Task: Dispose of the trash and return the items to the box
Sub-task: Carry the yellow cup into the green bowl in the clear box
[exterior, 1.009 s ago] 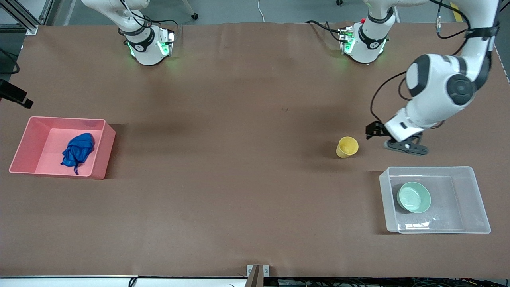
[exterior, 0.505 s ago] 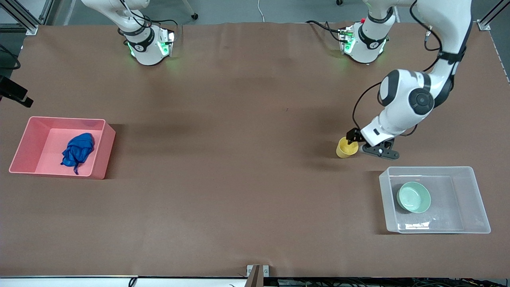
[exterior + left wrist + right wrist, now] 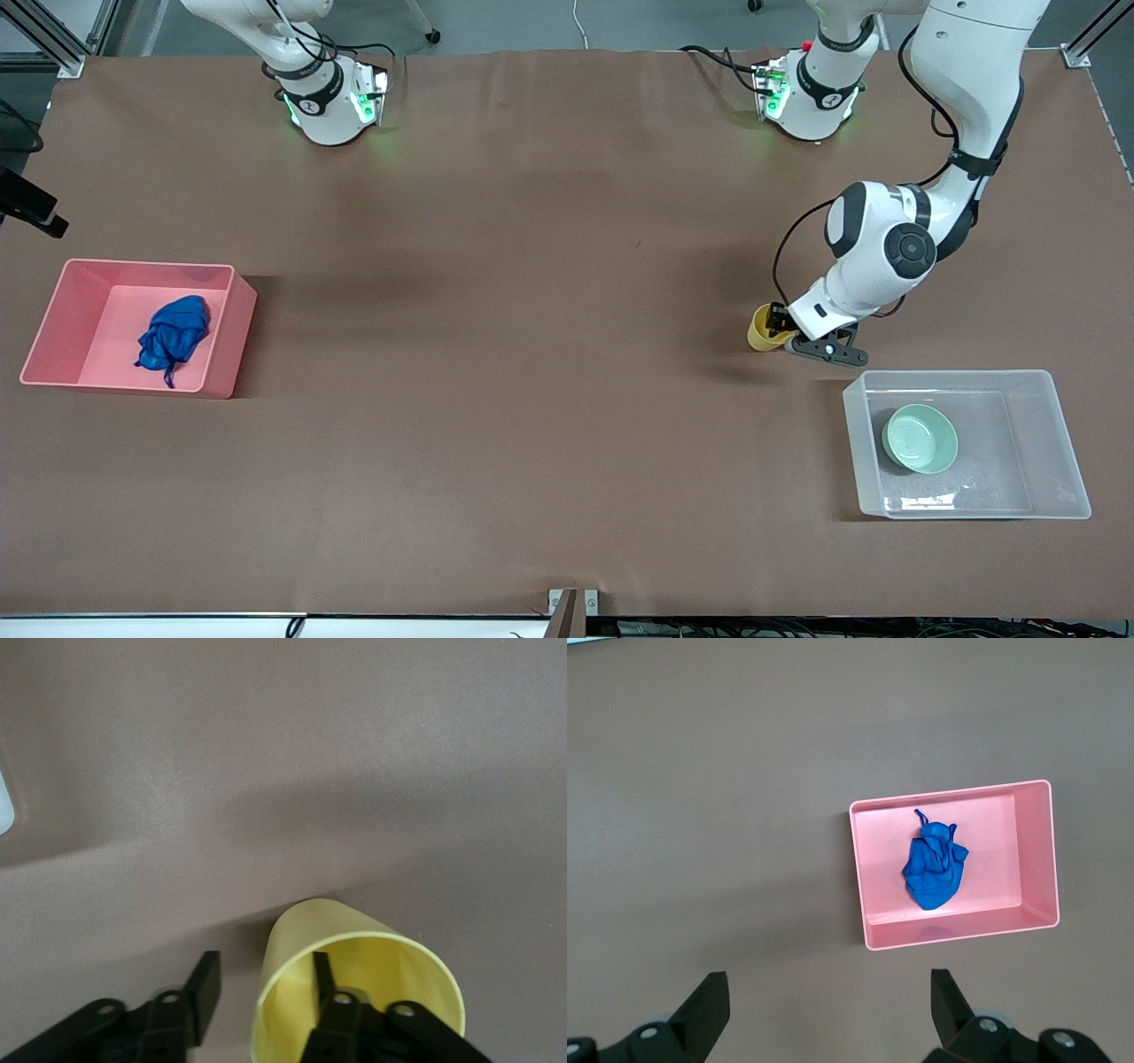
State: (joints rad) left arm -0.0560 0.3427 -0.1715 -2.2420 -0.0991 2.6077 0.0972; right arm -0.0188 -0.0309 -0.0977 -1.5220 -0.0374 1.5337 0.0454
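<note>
Left end effector [image 3: 261, 1005] spread, one finger inside the yellow cup [image 3: 764, 329], one outside, cup upright on the surface [image 3: 532, 354] just beside the clear box [image 3: 1059, 443]; right end effector [image 3: 824, 1010] waits, spread, above the pink bin [image 3: 1041, 855].

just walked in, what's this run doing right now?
The left gripper is at the yellow cup, which stands on the table. Its fingers are open and straddle the cup's wall, one inside and one outside. The mint-green bowl sits in the clear box, and the blue wad lies in the pink bin. The right gripper waits open, high over the pink bin's end of the table.
</note>
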